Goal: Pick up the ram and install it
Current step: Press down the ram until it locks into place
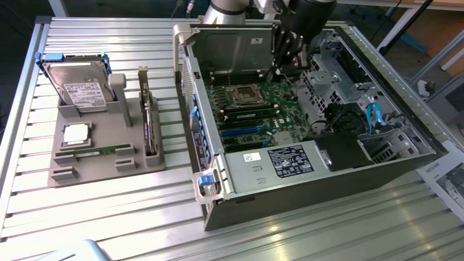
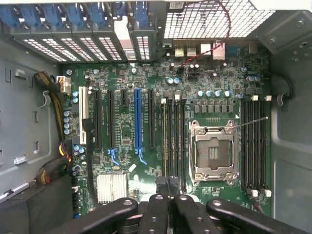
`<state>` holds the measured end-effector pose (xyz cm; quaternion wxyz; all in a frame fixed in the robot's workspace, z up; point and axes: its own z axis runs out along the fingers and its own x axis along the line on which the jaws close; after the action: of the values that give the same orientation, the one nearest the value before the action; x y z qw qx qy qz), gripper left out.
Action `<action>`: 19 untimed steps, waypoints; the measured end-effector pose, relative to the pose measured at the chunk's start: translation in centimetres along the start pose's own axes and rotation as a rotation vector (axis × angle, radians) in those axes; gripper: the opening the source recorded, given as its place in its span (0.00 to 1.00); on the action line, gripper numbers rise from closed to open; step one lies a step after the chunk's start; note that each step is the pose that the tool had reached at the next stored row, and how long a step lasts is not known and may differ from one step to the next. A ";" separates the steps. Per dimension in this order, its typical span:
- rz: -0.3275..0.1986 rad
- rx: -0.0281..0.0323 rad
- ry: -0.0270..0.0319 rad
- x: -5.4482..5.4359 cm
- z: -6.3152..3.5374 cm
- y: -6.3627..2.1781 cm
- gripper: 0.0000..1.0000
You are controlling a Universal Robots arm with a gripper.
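Hanging inside the open computer case [image 1: 406,136] in the exterior view, the gripper [image 1: 290,51] sits above the motherboard [image 1: 254,109]; its fingertips are too dark to read; the ram [image 1: 94,151] stands on its long edge in the grey holder [image 1: 108,163] on the table [image 1: 108,217], well apart. In the wrist view, the fingers [image 2: 161,187] look pressed together with nothing between them, over the memory slots [image 2: 173,141] beside the empty processor socket [image 2: 213,153].

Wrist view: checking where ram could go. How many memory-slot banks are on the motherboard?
2: one bank between the processor socket and the blue expansion slot, the other beyond the socket, near the case wall.
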<state>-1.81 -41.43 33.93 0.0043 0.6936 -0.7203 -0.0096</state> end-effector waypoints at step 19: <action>0.510 0.0037 -0.0101 0.0 0.00 0.00 0.10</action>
<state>-1.81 -41.43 33.93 0.0018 0.4893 -0.8721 -0.0104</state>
